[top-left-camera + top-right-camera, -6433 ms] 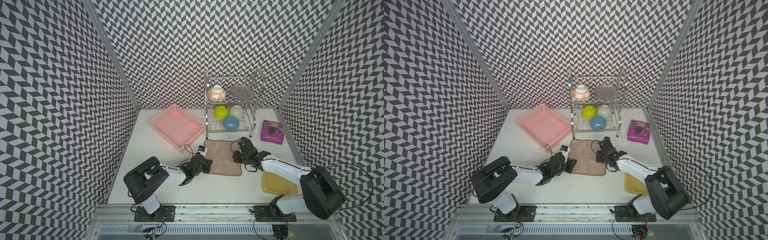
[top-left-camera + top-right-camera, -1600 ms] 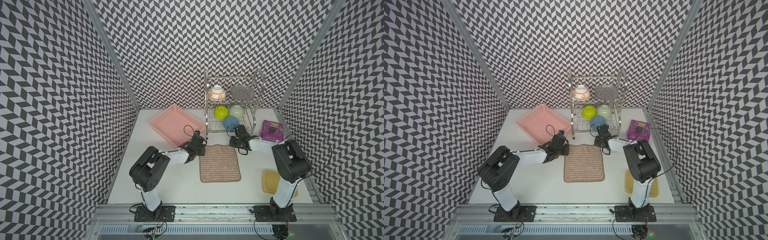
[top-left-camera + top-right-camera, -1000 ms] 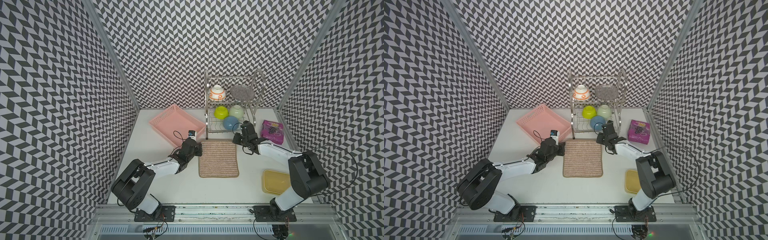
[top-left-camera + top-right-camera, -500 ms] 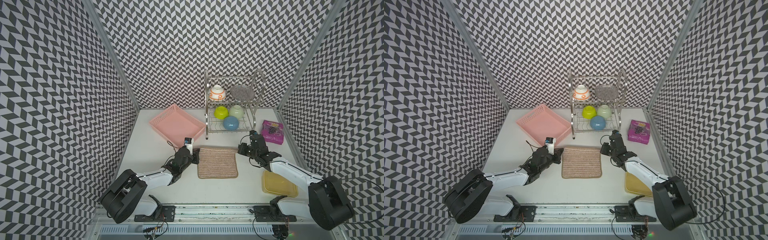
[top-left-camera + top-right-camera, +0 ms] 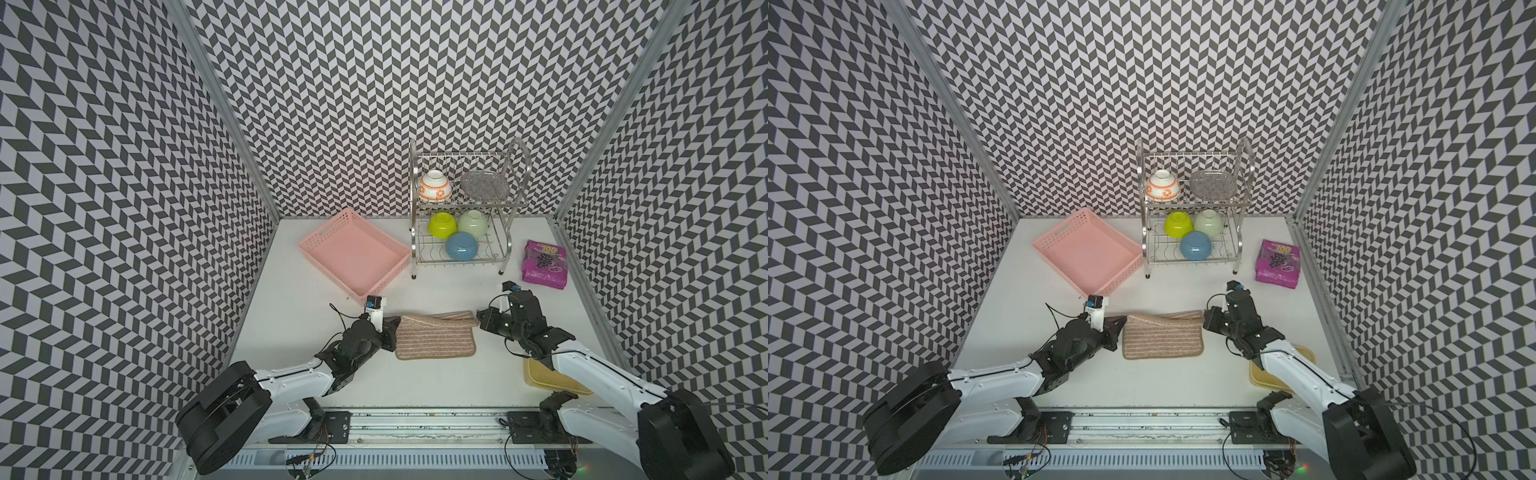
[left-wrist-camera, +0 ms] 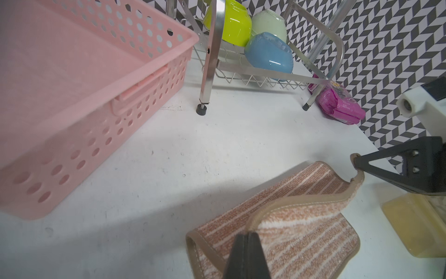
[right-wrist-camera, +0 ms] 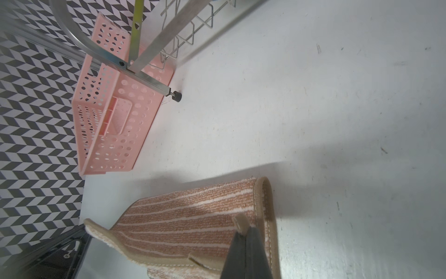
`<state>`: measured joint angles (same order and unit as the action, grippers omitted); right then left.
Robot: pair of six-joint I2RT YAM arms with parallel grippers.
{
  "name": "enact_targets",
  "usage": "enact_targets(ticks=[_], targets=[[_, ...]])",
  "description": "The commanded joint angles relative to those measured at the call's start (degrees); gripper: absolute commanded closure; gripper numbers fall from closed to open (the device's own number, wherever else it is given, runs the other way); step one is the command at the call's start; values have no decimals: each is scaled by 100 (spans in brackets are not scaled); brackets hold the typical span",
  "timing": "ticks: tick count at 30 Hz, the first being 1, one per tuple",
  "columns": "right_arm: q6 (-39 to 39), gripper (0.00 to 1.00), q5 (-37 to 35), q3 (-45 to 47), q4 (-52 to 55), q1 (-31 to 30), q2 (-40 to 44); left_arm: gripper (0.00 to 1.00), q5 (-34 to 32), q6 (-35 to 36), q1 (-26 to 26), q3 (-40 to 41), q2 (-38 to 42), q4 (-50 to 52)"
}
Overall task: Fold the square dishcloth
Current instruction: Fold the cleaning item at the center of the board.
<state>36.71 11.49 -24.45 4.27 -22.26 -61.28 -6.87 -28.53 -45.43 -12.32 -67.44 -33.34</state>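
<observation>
Left wrist view: the left gripper [image 6: 248,238] is pinched tight on a tan corner of the square dishcloth [image 6: 289,232]. That corner is up off the table [image 5: 299,299].
Right wrist view: the right gripper [image 7: 244,235] is pinched tight on the other corner of the same edge.
Where the cloth is: on the table, apart from the pink basket [image 5: 386,279] and nearer the robot than it.
Cloth shape: the held edge is lifted and curls over the flat part, so the fold looks part way done.
Why two corners: I think holding both makes the edge stay straight, so it can land even.
Step left: lay the held edge down flat, then let go.
</observation>
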Motion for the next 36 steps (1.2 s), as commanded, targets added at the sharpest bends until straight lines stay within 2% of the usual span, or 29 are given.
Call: enact_targets(ticks=[1, 15, 31, 33, 36], targets=[[86, 100, 115, 133, -87, -109, 207, 100, -122, -231, -114, 208, 87, -233], [127, 100, -6, 377, 340, -510, 608, 100, -277, -528, -515, 556, 125, -298], [157, 100, -204, 516, 110, -620, 150, 100, -441, -779, -651, 750, -35, -208], [165, 100, -192, 559, 97, -623, 134, 95, -399, -814, -667, 758, -81, -208], [199, 95, -173, 623, 95, -643, 156, 78, -286, -871, -693, 774, -69, -202]])
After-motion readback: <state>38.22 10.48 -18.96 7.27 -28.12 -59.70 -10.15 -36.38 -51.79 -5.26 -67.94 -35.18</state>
